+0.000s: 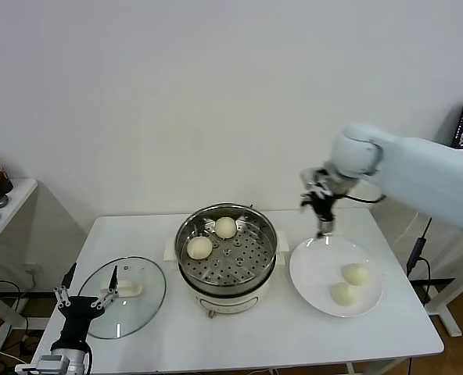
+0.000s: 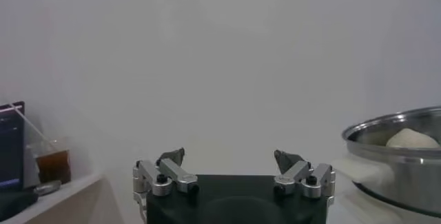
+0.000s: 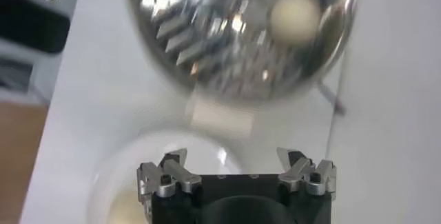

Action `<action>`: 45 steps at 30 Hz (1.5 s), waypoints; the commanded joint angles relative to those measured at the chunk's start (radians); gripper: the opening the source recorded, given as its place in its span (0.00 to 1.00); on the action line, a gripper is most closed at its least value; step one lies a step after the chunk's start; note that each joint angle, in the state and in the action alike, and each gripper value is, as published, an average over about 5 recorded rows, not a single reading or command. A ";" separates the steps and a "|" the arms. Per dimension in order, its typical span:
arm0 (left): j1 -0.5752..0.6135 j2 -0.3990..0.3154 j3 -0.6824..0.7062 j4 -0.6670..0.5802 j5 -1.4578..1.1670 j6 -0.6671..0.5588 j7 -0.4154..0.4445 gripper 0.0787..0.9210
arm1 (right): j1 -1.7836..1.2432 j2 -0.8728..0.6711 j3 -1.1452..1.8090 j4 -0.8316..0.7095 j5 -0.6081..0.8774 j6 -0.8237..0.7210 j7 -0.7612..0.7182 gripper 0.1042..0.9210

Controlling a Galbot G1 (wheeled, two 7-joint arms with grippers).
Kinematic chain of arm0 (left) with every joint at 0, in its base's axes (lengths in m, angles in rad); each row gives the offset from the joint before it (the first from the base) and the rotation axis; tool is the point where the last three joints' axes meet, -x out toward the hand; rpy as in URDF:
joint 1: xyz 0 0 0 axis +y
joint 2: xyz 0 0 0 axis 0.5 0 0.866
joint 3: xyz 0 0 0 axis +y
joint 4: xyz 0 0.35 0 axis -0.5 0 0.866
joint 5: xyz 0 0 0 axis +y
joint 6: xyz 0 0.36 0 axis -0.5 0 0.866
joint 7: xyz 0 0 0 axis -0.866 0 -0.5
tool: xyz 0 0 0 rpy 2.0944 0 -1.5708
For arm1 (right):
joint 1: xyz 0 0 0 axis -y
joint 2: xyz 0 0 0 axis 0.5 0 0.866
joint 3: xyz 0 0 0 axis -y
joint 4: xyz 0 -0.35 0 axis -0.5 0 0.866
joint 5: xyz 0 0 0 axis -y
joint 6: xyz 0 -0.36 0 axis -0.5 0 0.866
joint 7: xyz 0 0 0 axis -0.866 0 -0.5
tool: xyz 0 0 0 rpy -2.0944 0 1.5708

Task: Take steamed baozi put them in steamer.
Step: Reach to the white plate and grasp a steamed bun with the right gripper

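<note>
The steel steamer (image 1: 226, 248) stands mid-table on its white base and holds two cream-white baozi, one at the back (image 1: 226, 227) and one at the left (image 1: 199, 248). Two more baozi (image 1: 356, 273) (image 1: 342, 293) lie on the white plate (image 1: 317, 269) to its right. My right gripper (image 1: 319, 212) hangs open and empty above the plate's far left rim, between plate and steamer. In the right wrist view the steamer (image 3: 241, 32) and a baozi (image 3: 295, 15) show beyond the open fingers (image 3: 172, 163). My left gripper (image 1: 85, 301) is open and empty at the table's front left.
A round glass lid (image 1: 126, 295) with a white handle lies flat left of the steamer, beside my left gripper. A side table (image 1: 1, 203) with a drink stands at far left. The steamer rim (image 2: 400, 143) shows in the left wrist view.
</note>
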 commanded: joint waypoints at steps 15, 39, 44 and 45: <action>0.020 -0.010 -0.007 -0.002 0.025 0.001 0.001 0.88 | -0.596 -0.249 0.334 0.027 -0.276 0.131 0.094 0.88; 0.026 -0.014 -0.019 0.000 0.030 -0.001 0.002 0.88 | -0.736 -0.109 0.437 -0.058 -0.348 0.088 0.157 0.88; 0.026 -0.017 -0.019 0.002 0.030 -0.002 0.001 0.88 | -0.729 -0.110 0.436 -0.060 -0.359 0.065 0.146 0.79; 0.026 -0.018 -0.018 0.002 0.030 -0.002 0.001 0.88 | -0.729 -0.111 0.436 -0.059 -0.360 0.062 0.143 0.77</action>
